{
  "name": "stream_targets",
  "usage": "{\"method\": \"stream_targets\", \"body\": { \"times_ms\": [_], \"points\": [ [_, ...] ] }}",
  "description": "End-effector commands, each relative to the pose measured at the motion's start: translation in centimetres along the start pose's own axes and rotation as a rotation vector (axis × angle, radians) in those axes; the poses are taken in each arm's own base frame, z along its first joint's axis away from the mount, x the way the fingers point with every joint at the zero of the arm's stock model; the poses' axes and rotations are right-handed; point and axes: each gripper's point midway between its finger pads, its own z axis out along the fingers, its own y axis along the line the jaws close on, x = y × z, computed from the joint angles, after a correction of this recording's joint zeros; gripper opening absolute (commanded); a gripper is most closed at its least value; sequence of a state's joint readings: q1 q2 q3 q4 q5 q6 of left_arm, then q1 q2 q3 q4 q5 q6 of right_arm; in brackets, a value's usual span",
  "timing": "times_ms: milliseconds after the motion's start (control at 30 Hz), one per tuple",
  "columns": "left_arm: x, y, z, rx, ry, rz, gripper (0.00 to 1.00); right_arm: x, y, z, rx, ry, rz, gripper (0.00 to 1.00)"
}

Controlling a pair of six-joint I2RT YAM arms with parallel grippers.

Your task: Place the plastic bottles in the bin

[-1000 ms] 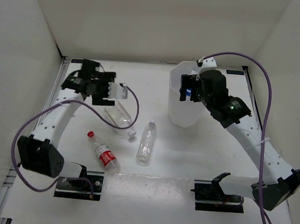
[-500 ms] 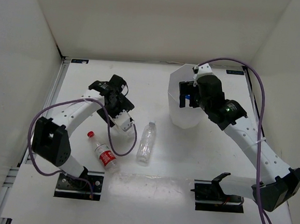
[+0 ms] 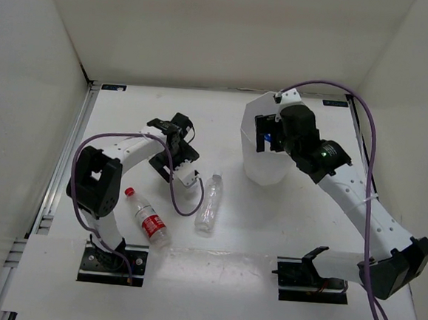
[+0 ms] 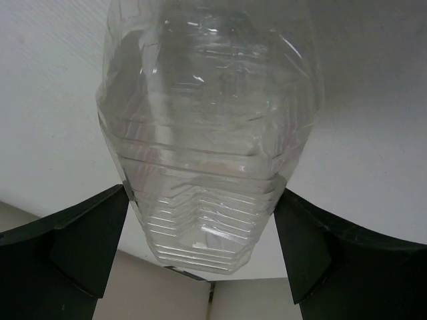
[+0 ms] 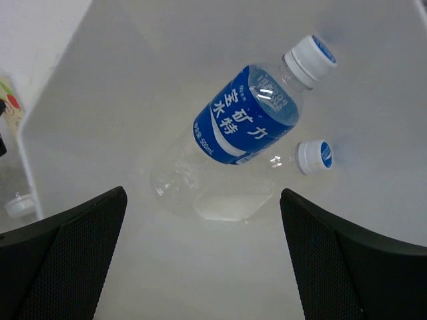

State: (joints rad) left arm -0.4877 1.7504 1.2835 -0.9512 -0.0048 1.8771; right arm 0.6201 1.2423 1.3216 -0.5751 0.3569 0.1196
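Observation:
In the left wrist view my left gripper (image 4: 200,220) is open over a clear unlabelled bottle (image 4: 207,133), its ribbed sides between the fingers. In the top view that gripper (image 3: 177,144) is at table centre-left and the arm hides its bottle. My right gripper (image 3: 265,136) hangs open and empty over the white bin (image 3: 261,167). In the right wrist view a blue-label bottle (image 5: 250,120) and a second clear bottle with a blue-and-white cap (image 5: 312,157) lie on the bin's floor below the open right gripper (image 5: 203,193). A clear bottle (image 3: 209,203) and a red-label bottle (image 3: 144,217) lie on the table.
White walls close in the table at the back and both sides. The left arm's purple cable (image 3: 174,201) loops down next to the loose clear bottle. Two black arm bases (image 3: 305,275) sit at the near edge.
My left arm swung from the back left down onto the clear bottle and turned in toward the centre. The right gripper stayed over the bin.

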Motion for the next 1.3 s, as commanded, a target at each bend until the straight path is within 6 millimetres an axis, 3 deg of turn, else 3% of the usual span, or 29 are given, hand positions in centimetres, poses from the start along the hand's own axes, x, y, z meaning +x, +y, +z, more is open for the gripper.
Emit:
{"method": "stream_targets", "body": {
  "times_ms": [0, 100, 233, 267, 300, 400, 433, 500, 567, 633, 700, 767, 833, 900, 933, 1100, 1167, 1200, 1267],
  "points": [
    [0.1, 1.0, -0.1, -0.06, 0.012, -0.026, 1.0, -3.9, -1.2, -1.5, 0.022, -0.104, 0.02, 0.99],
    [0.4, 1.8, 0.7, -0.063, 0.011, -0.085, 1.0, -4.7, -1.4, -2.1, 0.016, -0.127, 0.031, 0.99],
    [0.8, 1.0, 2.1, -0.015, 0.034, -0.136, 0.98, -7.2, -2.1, -4.3, 0.017, -0.206, 0.058, 0.99],
    [0.9, 1.1, 2.1, -0.017, 0.034, -0.174, 0.92, -7.2, -2.2, -4.3, 0.017, -0.206, 0.058, 0.99],
    [0.8, 1.0, 2.6, 0.001, 0.03, -0.197, 0.75, -7.9, -2.6, -5.0, 0.033, -0.231, 0.067, 0.99],
    [0.5, 0.9, 2.8, 0.032, 0.023, -0.281, 0.57, -8.9, -3.8, -6.7, 0.068, -0.279, 0.088, 0.99],
    [0.5, 0.9, 2.5, 0.034, 0.023, -0.306, 0.45, -9.4, -4.2, -7.4, 0.081, -0.299, 0.096, 0.99],
    [0.1, 1.1, 2.3, 0.043, 0.002, -0.387, 0.32, -9.8, -5.3, -8.7, 0.114, -0.327, 0.112, 0.99],
    [-0.5, 1.3, 1.7, 0.039, -0.031, -0.475, 0.1, -10.1, -6.4, -10.1, 0.151, -0.354, 0.129, 0.99],
    [-0.8, 2.7, 0.7, -0.001, -0.086, -0.533, 0.1, -9.9, -7.5, -11.1, 0.194, -0.36, 0.15, 0.99],
    [0.1, 3.5, -1.0, -0.042, -0.124, -0.651, 0.1, -9.6, -8.1, -11.6, 0.21, -0.363, 0.18, 0.99],
    [0.1, 4.6, -2.4, -0.079, -0.197, -0.731, 0.1, -8.5, -9.9, -11.6, 0.29, -0.325, 0.209, 0.99],
    [1.2, 6.3, -5.5, -0.144, -0.253, -0.853, 0.1, -6.2, -11.5, -10.4, 0.356, -0.229, 0.258, 0.99],
    [1.7, 7.4, -7.9, -0.192, -0.321, -0.962, 0.1, -5.3, -11.4, -9.9, 0.318, -0.188, 0.328, 0.99],
    [2.1, 9.0, -10.2, -0.256, -0.341, -0.975, 0.1, -4.7, -12.3, -9.5, 0.335, -0.161, 0.361, 0.99],
    [5.7, 12.9, -19.0, -0.57, -0.447, -1.133, 0.1, -3.0, -13.1, -9.1, 0.33, -0.14, 0.428, 0.99],
    [6.1, 14.9, -24.7, -0.743, -0.506, -1.12, 0.1, -2.7, -13.0, -8.9, 0.33, -0.133, 0.436, 0.99],
    [6.2, 16.9, -28.1, -0.874, -0.598, -1.137, 0.1, -2.8, -13.0, -9.2, 0.329, -0.142, 0.437, 0.99],
    [4.8, 18.1, -33.9, -1.012, -0.744, -1.063, 0.1, -2.5, -13.2, -9.3, 0.341, -0.142, 0.446, 0.99]
  ]
}}
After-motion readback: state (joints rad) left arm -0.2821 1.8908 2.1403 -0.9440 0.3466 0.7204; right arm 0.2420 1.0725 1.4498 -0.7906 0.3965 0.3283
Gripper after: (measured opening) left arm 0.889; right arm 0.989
